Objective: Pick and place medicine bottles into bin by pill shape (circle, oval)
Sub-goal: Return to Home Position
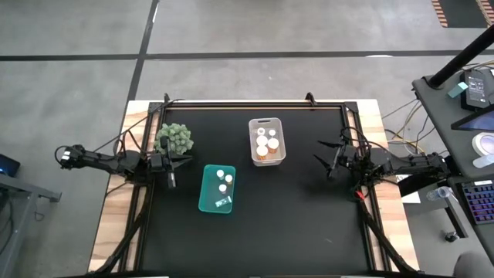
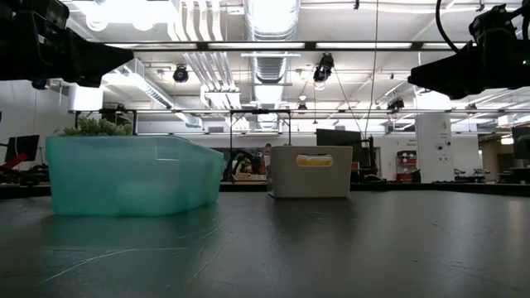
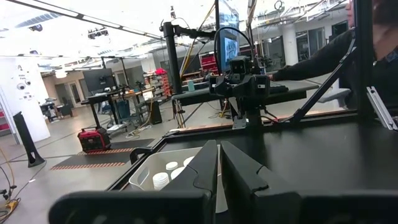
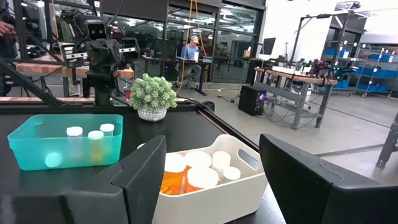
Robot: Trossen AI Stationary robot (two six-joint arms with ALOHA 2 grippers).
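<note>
Several medicine bottles with white caps [image 1: 266, 143] stand in the white bin [image 1: 266, 120] at the table's middle far side; some have orange bodies [image 4: 177, 182]. Three more bottles [image 1: 224, 177] stand in the teal bin [image 1: 203, 202], left of it and nearer. My left gripper [image 1: 176, 164] hovers shut at the left edge, beside the teal bin, touching nothing. In its own view, its fingers [image 3: 217, 168] point toward the white bin [image 3: 146, 174]. My right gripper [image 1: 324, 158] hovers open at the right edge, facing the white bin [image 4: 249, 180].
A green bushy plant [image 1: 173, 138] in a small pot stands at the far left, just behind my left gripper. A black frame rail [image 1: 255, 103] runs along the table's far edge. A person's sleeve [image 3: 311, 62] shows beyond the right side. The nearest third of the black tabletop [image 1: 293, 224] is bare.
</note>
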